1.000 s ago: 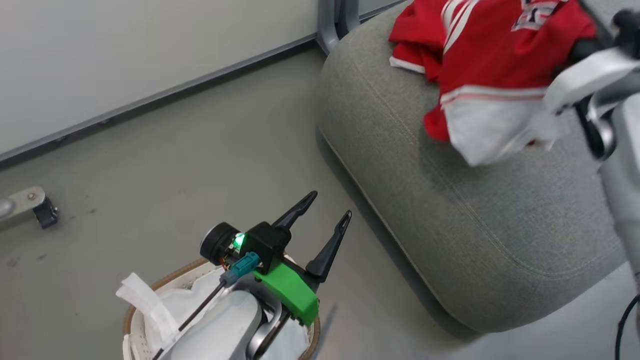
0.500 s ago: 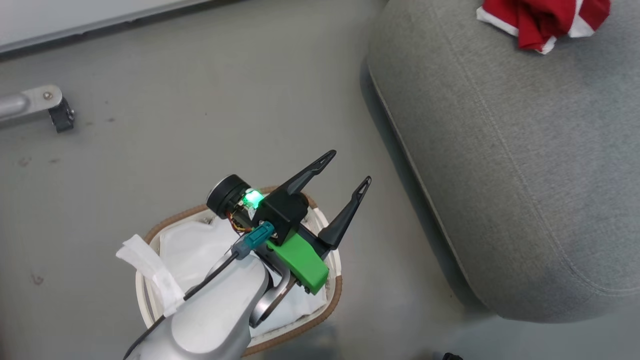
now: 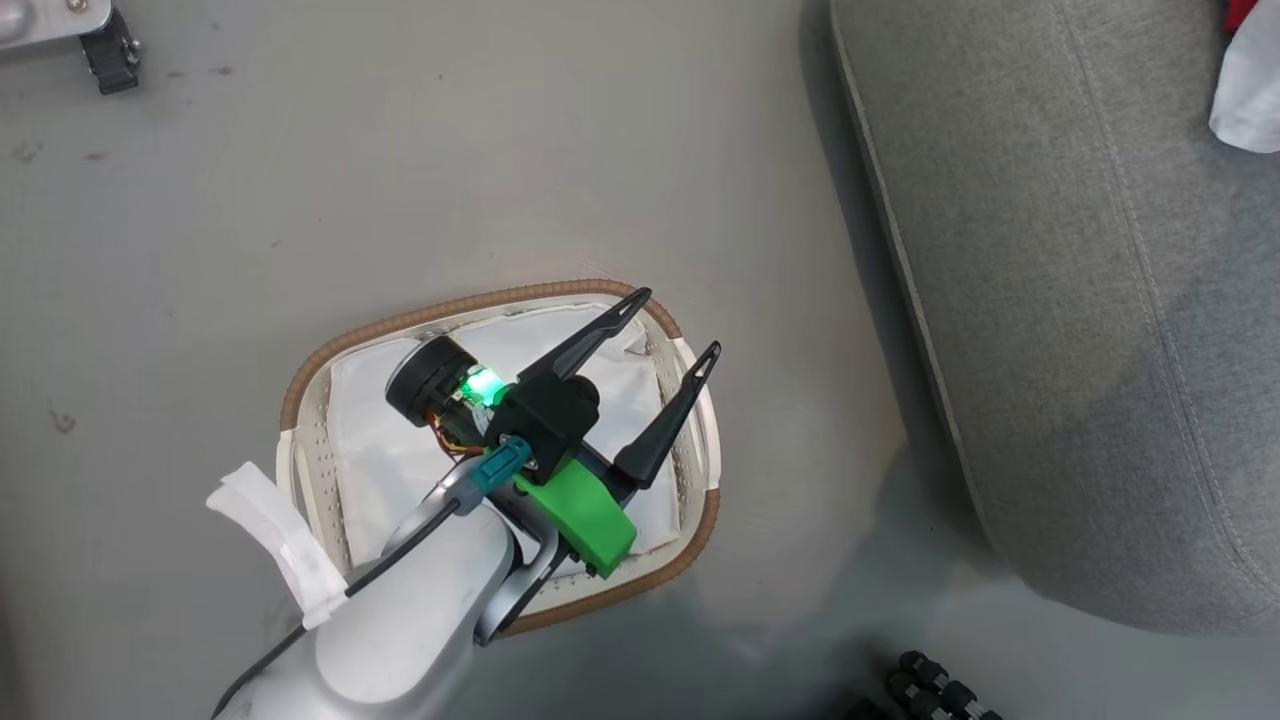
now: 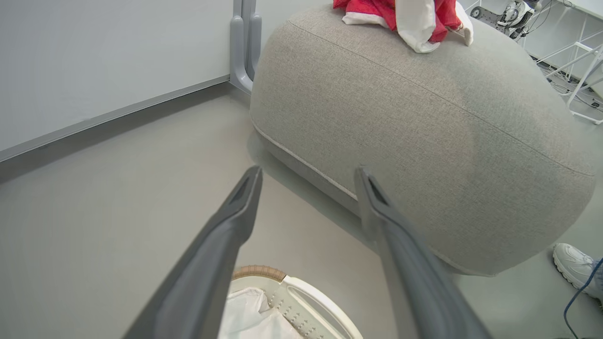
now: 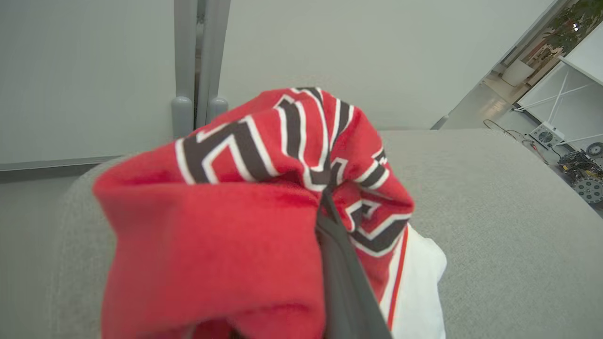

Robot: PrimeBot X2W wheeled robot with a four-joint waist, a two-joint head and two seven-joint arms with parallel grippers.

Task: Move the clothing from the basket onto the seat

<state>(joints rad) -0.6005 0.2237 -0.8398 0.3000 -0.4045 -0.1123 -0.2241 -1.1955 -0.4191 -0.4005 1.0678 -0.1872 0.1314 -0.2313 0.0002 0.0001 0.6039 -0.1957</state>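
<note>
Head view: left claw (image 3: 678, 320) spread, empty, above off-white perforated brown-rimmed basket (image 3: 306, 470); no red inside. Grey woven seat (image 3: 1050, 300) to right.
Left wrist view: red white-striped jersey clothing (image 4: 400, 14) on seat's far top.
Right wrist view: right claw (image 5: 330, 221) clamped on clothing, over seat.

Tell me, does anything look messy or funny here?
A white strip sticks out from the left arm near the basket rim. The clothing is scrunched in a lump round the shut right gripper at the seat, not spread flat.
</note>
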